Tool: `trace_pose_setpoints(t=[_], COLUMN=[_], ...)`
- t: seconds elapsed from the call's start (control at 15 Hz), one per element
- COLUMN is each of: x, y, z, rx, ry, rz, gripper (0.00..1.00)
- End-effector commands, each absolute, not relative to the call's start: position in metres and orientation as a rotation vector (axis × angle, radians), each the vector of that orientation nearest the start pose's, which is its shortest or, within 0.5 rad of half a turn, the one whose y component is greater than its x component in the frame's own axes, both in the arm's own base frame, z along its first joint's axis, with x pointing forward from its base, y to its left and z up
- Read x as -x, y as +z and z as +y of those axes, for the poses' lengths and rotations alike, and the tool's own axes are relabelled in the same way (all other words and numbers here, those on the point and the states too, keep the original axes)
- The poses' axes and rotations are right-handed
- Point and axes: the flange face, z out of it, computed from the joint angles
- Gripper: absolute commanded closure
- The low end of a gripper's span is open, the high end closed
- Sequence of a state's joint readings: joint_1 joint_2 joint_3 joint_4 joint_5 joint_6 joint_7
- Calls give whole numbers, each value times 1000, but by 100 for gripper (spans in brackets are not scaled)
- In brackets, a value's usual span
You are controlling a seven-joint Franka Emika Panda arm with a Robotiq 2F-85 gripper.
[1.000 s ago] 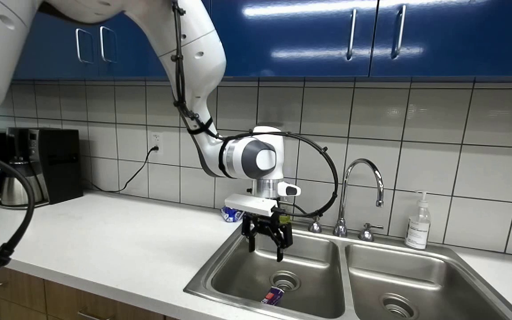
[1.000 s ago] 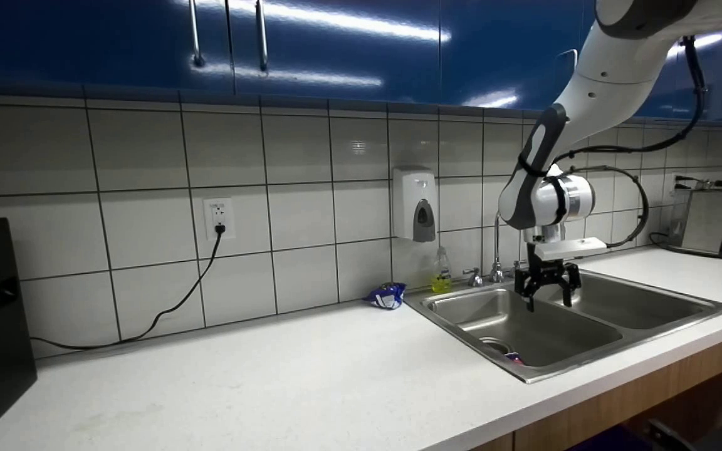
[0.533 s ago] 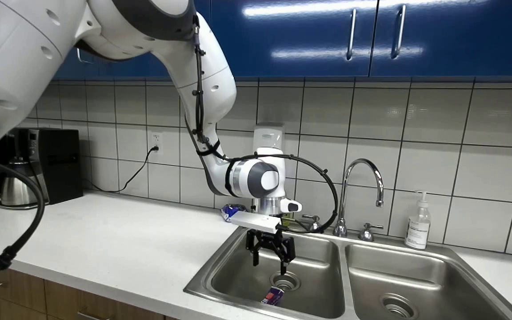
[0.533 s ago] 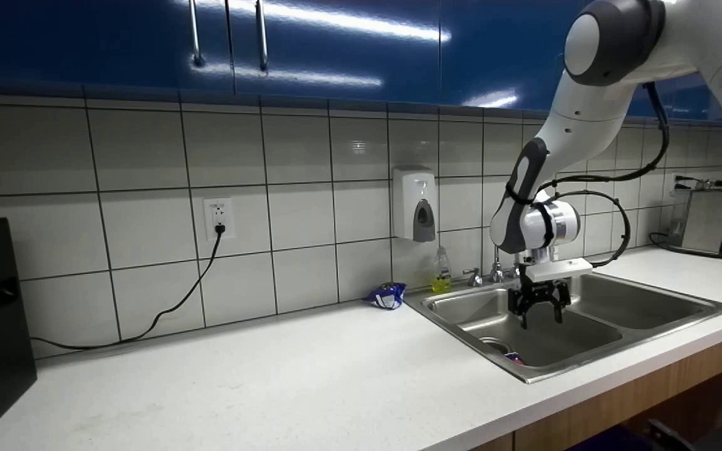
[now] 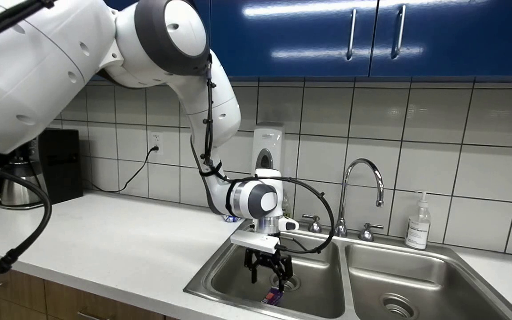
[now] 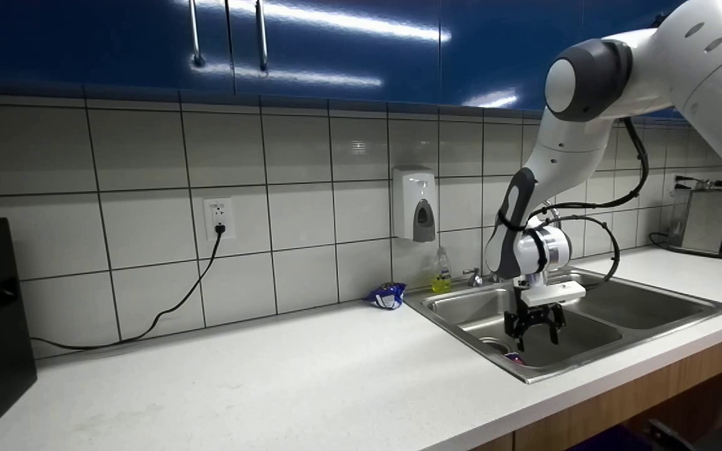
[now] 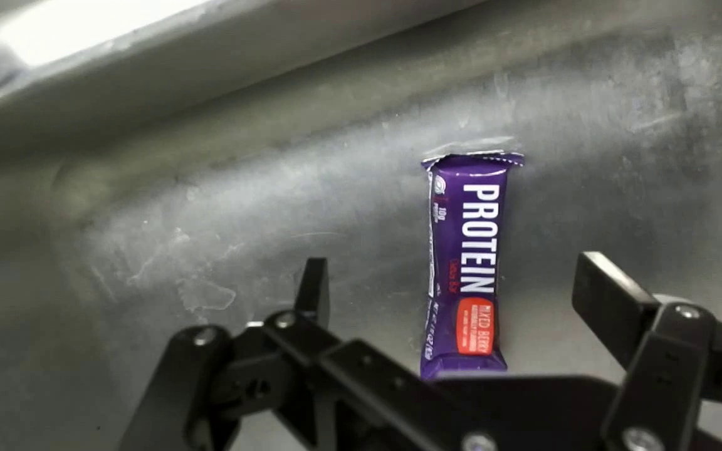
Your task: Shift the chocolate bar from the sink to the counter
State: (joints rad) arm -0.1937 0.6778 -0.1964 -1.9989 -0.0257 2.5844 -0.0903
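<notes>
Much lower now, bringing the gripper [image 5: 267, 285] down toward the protein bar [image 7: 466, 263] in the sink [image 5: 348, 284], probably nearing the grasp; keeping both fingers [image 7: 615, 310] wide, holding nothing. Showing between them in the wrist view, pointing its red-marked end toward the gripper, running lengthwise across the closing direction.

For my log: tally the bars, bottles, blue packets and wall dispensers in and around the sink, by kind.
Purple-wrapped bar, in the sink: 1
Bottles, a pump bottle and a yellow-liquid bottle: 2
Blue packet, on the counter: 1
Wall dispenser: 1
Total: 5
</notes>
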Motion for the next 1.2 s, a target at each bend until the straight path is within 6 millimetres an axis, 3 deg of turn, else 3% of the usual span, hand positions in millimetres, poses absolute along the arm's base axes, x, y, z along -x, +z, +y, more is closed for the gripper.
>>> trace_pose_setpoints(t=[0.0,0.27,0.33,1.13], x=[-549,-547,-543,-544], y=[93,78,80,76], z=[-227,-228,-224,-224], rx=[3217,3215,3232,3236], ry=[171,156,196,204], rz=[397,443,387,393], gripper=[0,0,0,0])
